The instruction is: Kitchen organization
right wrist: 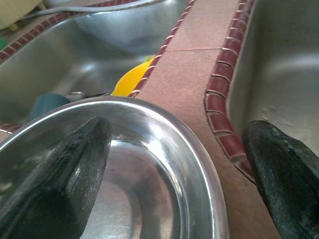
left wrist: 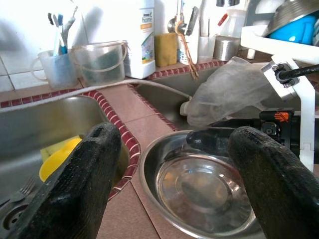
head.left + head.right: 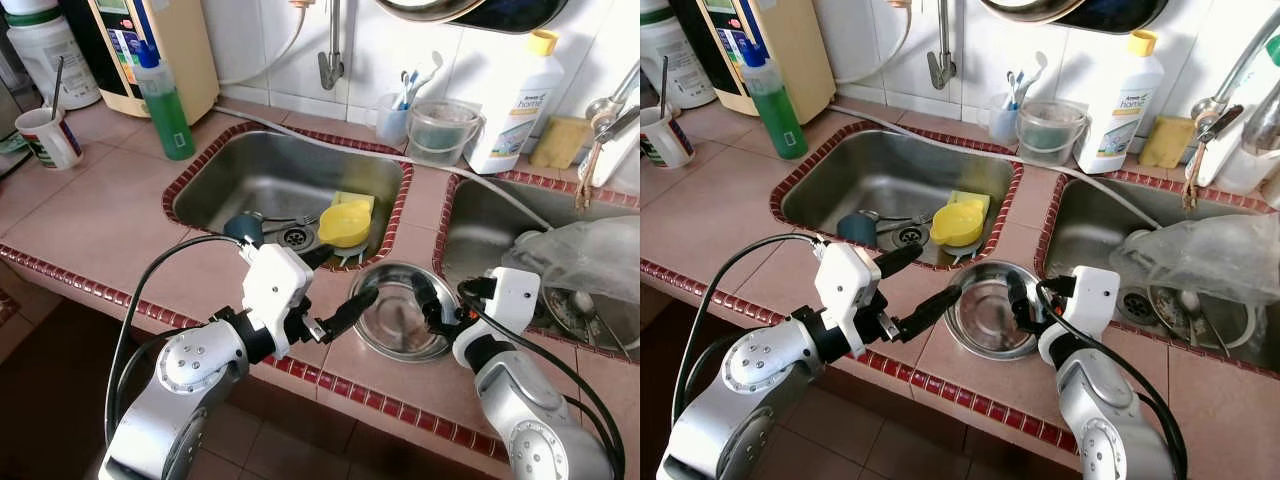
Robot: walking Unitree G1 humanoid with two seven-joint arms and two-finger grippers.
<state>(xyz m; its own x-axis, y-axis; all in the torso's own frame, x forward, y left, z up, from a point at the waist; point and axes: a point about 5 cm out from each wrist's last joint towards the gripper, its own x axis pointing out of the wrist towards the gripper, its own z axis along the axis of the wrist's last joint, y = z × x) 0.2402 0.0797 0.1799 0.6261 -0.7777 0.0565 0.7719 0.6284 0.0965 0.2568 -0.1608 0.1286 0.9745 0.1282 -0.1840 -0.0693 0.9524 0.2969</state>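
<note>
On the tiled counter strip between the two sinks sits a stainless steel bowl [image 3: 399, 310], looking empty from the head camera. The left gripper [image 3: 342, 287] comes at it from the robot's left with fingers spread, lower finger tip at the bowl's near-left rim, and the right gripper [image 3: 433, 300] is at the right rim, one finger inside and one outside, not clamped. The left sink [image 3: 215, 190] holds a yellow cup [image 3: 346, 222] on its side, a dark teal cup [image 3: 243, 227] and a fork; the right sink [image 3: 478, 225] has a clear plastic bag [image 3: 585, 252] over some dishes. Behind it all: a green soap bottle [image 3: 165, 103], a mug [image 3: 46, 137], a toothbrush cup [image 3: 393, 121], a clear tub [image 3: 442, 129] and a white detergent bottle [image 3: 518, 99]. Left wrist cam: wide-open fingers [image 2: 82, 189] framing the bowl, plus a rack with a blue bowl [image 2: 297, 28]. Right wrist cam: the rim runs between its parted fingers [image 1: 67, 172].
</note>
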